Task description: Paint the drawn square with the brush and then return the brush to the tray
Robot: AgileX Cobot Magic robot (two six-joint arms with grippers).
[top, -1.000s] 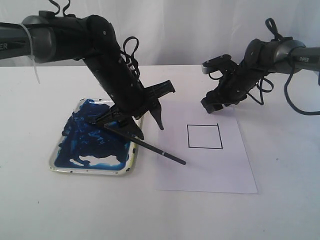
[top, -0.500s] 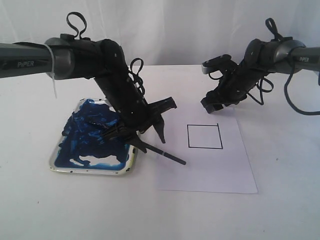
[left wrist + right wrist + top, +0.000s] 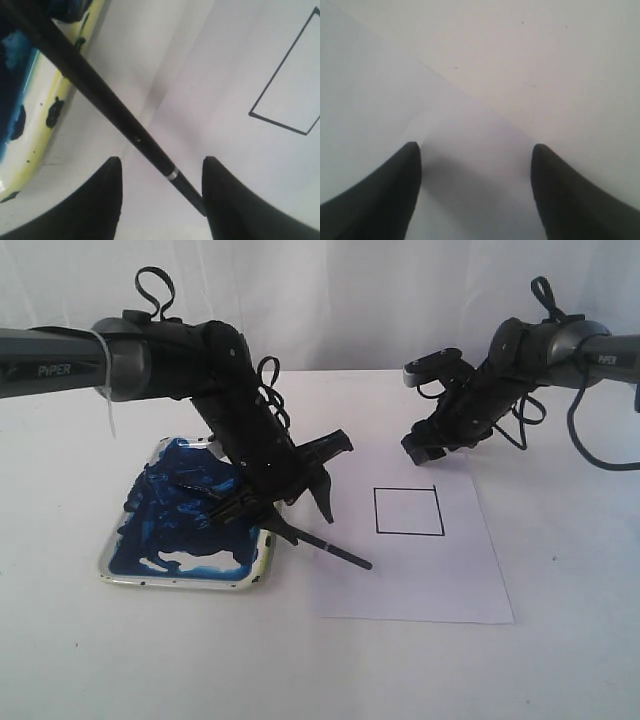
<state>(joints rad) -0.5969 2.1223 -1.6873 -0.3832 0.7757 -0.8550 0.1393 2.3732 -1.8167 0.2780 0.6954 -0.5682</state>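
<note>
The brush (image 3: pixel 335 552) lies slanted, its bristle end in the tray (image 3: pixel 112 562) of dark blue paint and its handle reaching over the rim onto the white paper (image 3: pixel 420 585). My left gripper (image 3: pixel 295 523) stands open low over that handle. In the left wrist view the brush (image 3: pixel 115 115) crosses between the fingers, its pale band (image 3: pixel 172 174) showing and its end close to one fingertip (image 3: pixel 220 195); the left gripper (image 3: pixel 160 162) does not hold it. The drawn square (image 3: pixel 408 511) is blank inside, as the drawn square (image 3: pixel 292 85) also shows. My right gripper (image 3: pixel 432 452) hovers open at the paper's far edge.
The tray's yellowish rim (image 3: pixel 30 150) lies close beside the left fingers. Under the right gripper (image 3: pixel 475 152) there is only the paper's edge (image 3: pixel 370 100) and white table (image 3: pixel 545 60). A white backdrop closes the far side of the table (image 3: pixel 560 660).
My left arm has swung down and lowered its open gripper round the brush handle. The brush, the tray and the right arm have stayed where they were.
</note>
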